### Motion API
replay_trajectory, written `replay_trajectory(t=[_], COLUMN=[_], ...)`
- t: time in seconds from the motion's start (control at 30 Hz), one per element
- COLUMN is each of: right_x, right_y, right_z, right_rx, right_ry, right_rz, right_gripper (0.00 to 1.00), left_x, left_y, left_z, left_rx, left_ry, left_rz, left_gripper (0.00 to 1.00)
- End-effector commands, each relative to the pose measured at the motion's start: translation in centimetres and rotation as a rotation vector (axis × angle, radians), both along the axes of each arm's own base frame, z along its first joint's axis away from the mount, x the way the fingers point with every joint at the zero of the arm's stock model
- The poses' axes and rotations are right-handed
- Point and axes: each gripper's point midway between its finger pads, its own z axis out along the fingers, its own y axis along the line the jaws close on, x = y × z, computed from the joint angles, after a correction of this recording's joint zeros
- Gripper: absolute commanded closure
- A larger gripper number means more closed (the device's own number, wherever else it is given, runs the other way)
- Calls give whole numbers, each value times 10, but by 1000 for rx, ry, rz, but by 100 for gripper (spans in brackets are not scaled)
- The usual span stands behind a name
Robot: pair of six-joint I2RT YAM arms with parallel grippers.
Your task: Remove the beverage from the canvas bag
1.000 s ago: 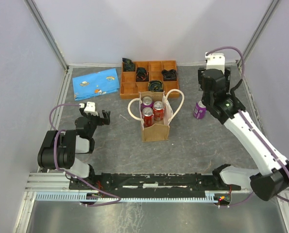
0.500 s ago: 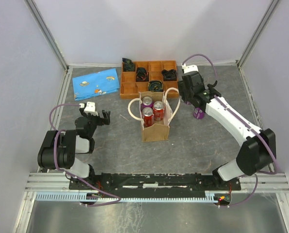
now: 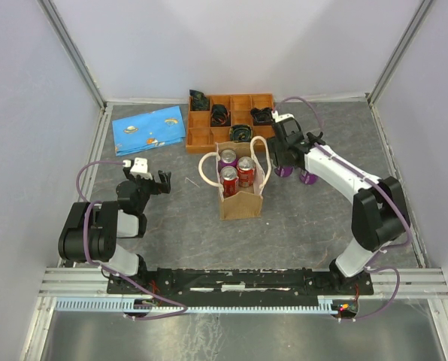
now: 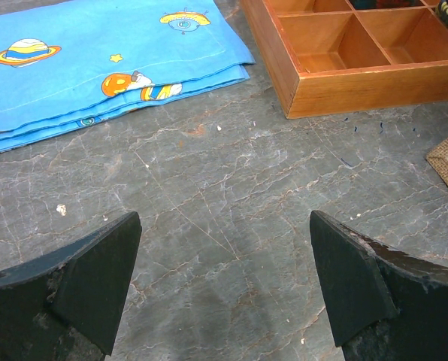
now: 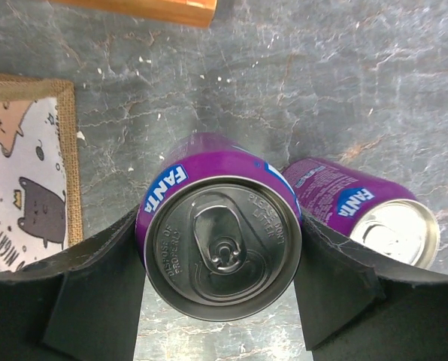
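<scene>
Fingers (image 5: 96, 286) of right gripper (image 3: 283, 165) pressed both sides of purple Fanta can (image 5: 220, 248), out beside canvas bag (image 3: 241, 201); second purple can (image 5: 374, 218) out too. Three cans (image 3: 237, 171) sat inside, left to pull. Left gripper (image 4: 224, 301) wide, empty.

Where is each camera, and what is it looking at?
Top: above and behind, looking down; left arm, right arm and the canvas bag show.
Left wrist: faces down past its open left claw at the blue cloth.
Right wrist: faces down at the purple can in the right claw.
Top and right wrist share that can.
</scene>
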Motion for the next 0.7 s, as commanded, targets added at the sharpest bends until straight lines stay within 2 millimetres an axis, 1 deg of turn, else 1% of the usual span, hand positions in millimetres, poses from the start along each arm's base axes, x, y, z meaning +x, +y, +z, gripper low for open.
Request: replay_trajectory(t=[0.0, 0.1, 0.2, 0.27, 0.37, 0.4, 0.43, 0.5, 0.53, 0.57, 0.63, 0.67], right_x=[12, 9, 6, 3, 0, -2, -3, -6, -7, -8, -9, -9], right_y=[10, 11, 14, 15, 14, 14, 13, 12, 11, 11, 9, 8], right_z=[0, -14, -23, -29, -36, -37, -39, -40, -40, -39, -34, -32], right_rx=[60, 65, 82, 89, 90, 89, 87, 86, 87, 86, 84, 83], right_ry=[-38, -10, 10, 22, 37, 41, 47, 54, 56, 54, 46, 44], right_rz=[-18, -23, -19, -18, -21, -23, -25, -29, -33, -32, -42, -43], right_gripper=[100, 100, 100, 96, 85, 79, 69, 43, 33, 26, 14, 11], left_x=[3, 3, 3, 3, 3, 3, 3, 3, 3, 3, 3, 3], left_y=[1, 2, 1, 1, 1, 2, 1, 1, 2, 1, 1, 1], left_z=[14, 14, 13, 14, 14, 14, 14, 14, 14, 14, 14, 14], left_rx=[48, 48, 48, 48, 49, 48, 48, 48, 48, 48, 48, 48], left_ry=[-67, -66, -66, -67, -66, -66, -66, -67, -66, -67, -67, -67], left_rz=[-14, -13, -14, -14, -13, -13, -15, -13, -13, -13, -14, -14], left_gripper=[1, 1, 1, 1, 1, 1, 1, 1, 1, 1, 1, 1])
